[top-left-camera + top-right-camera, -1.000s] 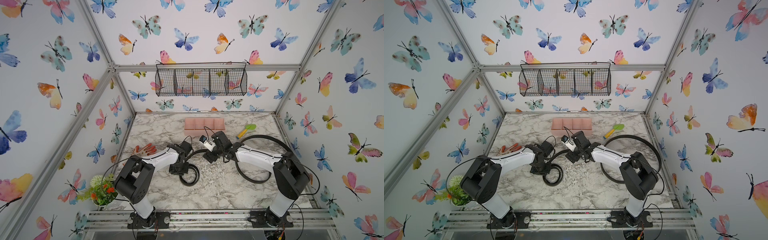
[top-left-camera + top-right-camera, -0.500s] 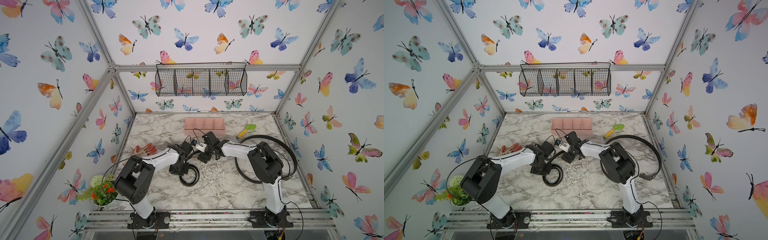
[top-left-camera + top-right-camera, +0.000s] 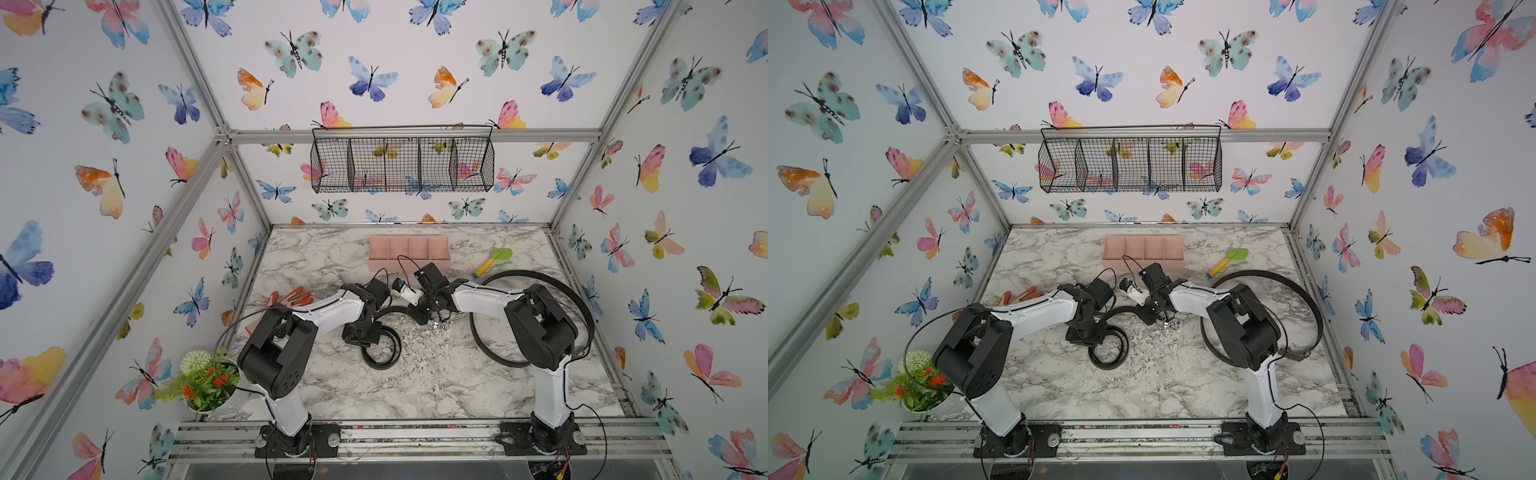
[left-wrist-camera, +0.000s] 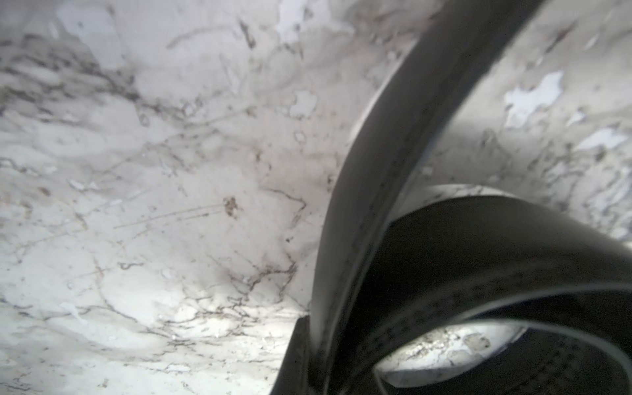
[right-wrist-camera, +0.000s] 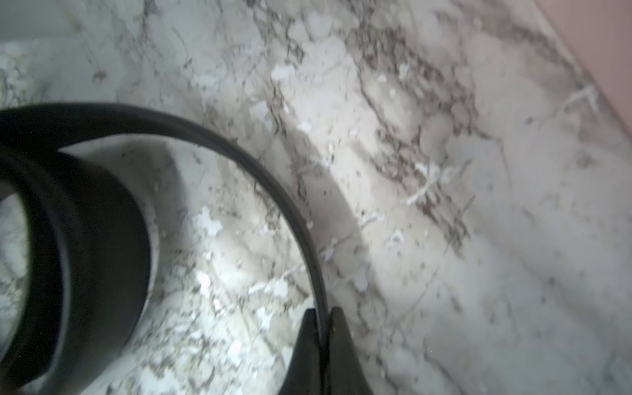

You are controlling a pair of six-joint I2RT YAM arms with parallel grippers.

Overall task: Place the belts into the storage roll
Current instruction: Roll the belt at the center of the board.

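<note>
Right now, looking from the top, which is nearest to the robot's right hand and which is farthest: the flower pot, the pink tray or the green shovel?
In a top view, from the right hand, shut on the belt:
1. The pink tray, just behind it, toward the back wall.
2. The green shovel, farther out on the right arm's side.
3. The flower pot, far off in the front corner, on the left arm's side.

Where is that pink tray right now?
In both top views the pink tray sits near the marble table's back edge, beyond the right end effector, left of the green shovel.
</note>
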